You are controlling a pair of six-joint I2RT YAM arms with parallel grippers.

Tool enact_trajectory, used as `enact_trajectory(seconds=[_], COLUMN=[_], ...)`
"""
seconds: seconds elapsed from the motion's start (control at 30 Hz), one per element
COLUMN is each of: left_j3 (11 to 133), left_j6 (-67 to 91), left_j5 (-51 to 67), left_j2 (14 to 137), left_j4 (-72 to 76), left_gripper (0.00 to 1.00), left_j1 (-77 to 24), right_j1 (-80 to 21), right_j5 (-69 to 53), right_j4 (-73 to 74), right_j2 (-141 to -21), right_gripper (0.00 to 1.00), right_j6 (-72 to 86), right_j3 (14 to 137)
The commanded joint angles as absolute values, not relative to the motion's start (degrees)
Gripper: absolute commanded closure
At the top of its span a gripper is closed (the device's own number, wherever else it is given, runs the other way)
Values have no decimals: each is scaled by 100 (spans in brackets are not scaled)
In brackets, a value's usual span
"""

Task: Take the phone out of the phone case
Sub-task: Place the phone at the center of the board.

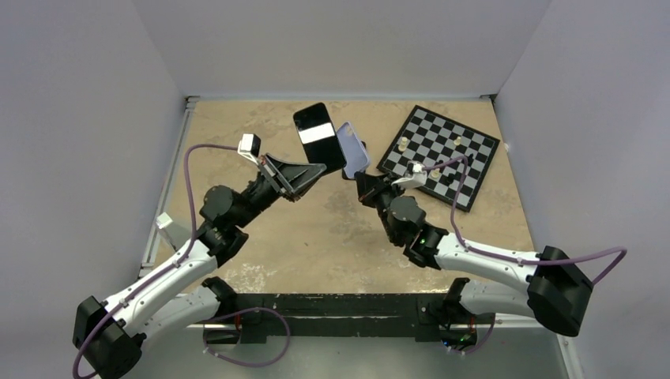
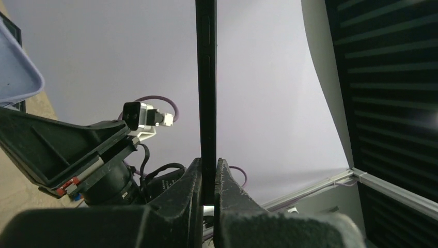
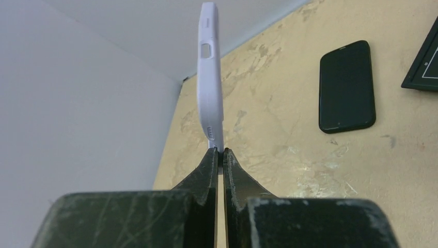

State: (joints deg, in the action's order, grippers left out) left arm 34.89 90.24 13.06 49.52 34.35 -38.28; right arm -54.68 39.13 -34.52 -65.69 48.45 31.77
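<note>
My left gripper [image 1: 318, 168] is shut on the lower end of the black phone [image 1: 318, 136] and holds it raised over the back middle of the table. In the left wrist view the phone [image 2: 206, 77] stands edge-on between the pads of that gripper [image 2: 208, 168]. My right gripper [image 1: 357, 175] is shut on the bottom edge of the pale lavender phone case [image 1: 353, 148], just right of the phone and apart from it. In the right wrist view the case [image 3: 210, 77] rises edge-on from that gripper [image 3: 219, 151]. A corner of the case shows in the left wrist view [image 2: 15, 72].
A chessboard [image 1: 439, 155] with a few pieces lies at the back right. Another bare black phone [image 3: 346, 87] lies flat on the tan table [image 1: 316, 237]; the top view shows only its edges, behind the case. A dark slatted panel [image 2: 382, 93] fills the right of the left wrist view.
</note>
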Motion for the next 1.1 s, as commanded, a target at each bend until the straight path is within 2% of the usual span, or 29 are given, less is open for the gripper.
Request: enact_trajectory(seconds=[0.0,0.1,0.27,0.47,0.67,0.8,0.83,1.07], left_j3=[3959,3826,3972,4421,4636,4700,4804,7052], left_j6=[8392,7843,6558,5859,5611,5951,5929,4281], left_j5=[1685,1732,1905,2535,2860,3250,3429,4223], left_j2=[4870,4772,4851,5615,6508,7440,7765,9907], left_j4=[3719,3316,2064,1306,1141,1703,1825,-9], left_gripper=[100,100,100,100,100,100,100,100], left_j1=[-3817,-3822,-3564,-2716,-1804,-1232,-1135,-705], right_j1=[-5486,-5432,-5423,-5405,-5405,-5405,-5404,-5396], right_j5=[4087,3758,2510,1140,209,-46,-129,-166], right_j4=[-3214,-2637,-1172,-262,-390,-750,-796,-468], right_j2=[-6165,-5650,-4774,-3701,-3477,-3475,-3446,-3154], right_gripper=[100,100,100,100,100,100,100,100], right_j6=[4471,4336,4324,4854,5041,5184,5217,5258], right_j3=[3246,3172,2870,2463,2117,1850,1800,1769])
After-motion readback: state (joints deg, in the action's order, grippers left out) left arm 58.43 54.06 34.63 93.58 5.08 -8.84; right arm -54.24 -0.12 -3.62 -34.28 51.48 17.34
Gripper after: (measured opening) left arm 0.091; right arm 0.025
